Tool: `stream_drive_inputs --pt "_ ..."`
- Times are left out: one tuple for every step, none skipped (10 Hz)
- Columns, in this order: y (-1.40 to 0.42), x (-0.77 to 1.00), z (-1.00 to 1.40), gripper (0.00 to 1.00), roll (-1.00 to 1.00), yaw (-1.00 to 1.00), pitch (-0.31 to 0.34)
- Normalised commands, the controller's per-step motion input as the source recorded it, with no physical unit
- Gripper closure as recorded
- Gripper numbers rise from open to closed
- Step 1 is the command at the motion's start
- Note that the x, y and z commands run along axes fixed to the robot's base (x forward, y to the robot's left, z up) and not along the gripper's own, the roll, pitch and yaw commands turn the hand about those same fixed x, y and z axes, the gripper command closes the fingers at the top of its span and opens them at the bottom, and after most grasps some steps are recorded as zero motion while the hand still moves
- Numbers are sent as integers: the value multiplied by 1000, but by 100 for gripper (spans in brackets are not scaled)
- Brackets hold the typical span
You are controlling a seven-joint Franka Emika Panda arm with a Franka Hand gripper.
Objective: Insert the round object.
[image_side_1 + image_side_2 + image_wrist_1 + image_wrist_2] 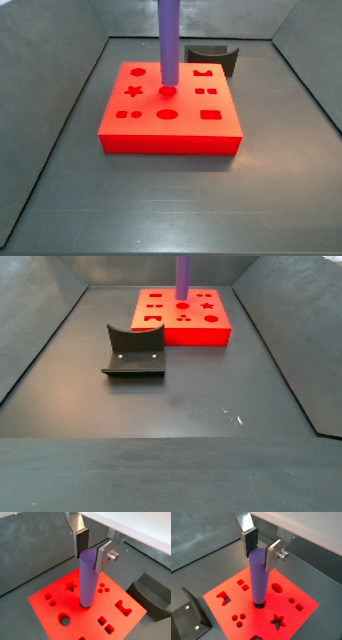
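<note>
Claw (92,548) work first: it hangs above the red block, its two flat silver fingers (79,537) pinching the top of the round object between their dark pads, as both wrist views show (262,546); neither side view takes in the claw itself, only the peg rising out of frame. Beneath everything lies the dark grey bench (174,200), walled on its sides. On it sits the red block (171,132), a thick square slab whose top face is cut with shaped holes: a star, a hexagon, ovals, squares, a cluster of three small dots and others. Near the block stands the fixture (134,351), a dark bracket on a base plate; in a side view it sits well in front of the block (182,318), and in a wrist view it shows just beside one corner (188,617). The round object (170,45) is a long, slim purple peg, held upright, with its lower end meeting a round hole near the middle of the block's top face (86,582). How deep the tip sits in that hole cannot be told, though in a wrist view the peg's foot (258,577) appears to be at the rim of the hole.
</note>
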Motion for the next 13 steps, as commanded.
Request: stream_drive_inputs --pt "0 -9 -274 100 6 0 -140" --pt "0 0 -266 100 0 0 -131" --pt "20 0 -269 100 10 0 -120" --pt "126 -154 -234 100 16 0 -84" --pt "111 -123 -217 100 0 0 -89" --pt "114 0 -183 100 0 0 -96" --pt "43 0 -200 100 0 0 -110" --pt "0 0 -189 100 0 0 -99" --pt "-146 146 -274 100 76 0 -104" --pt "-126 140 -537 100 246 0 -120" --pt "-6 106 -686 100 271 -100 -107" --pt "0 134 -743 100 233 -131 -100" --pt "0 149 -780 100 211 -134 -91"
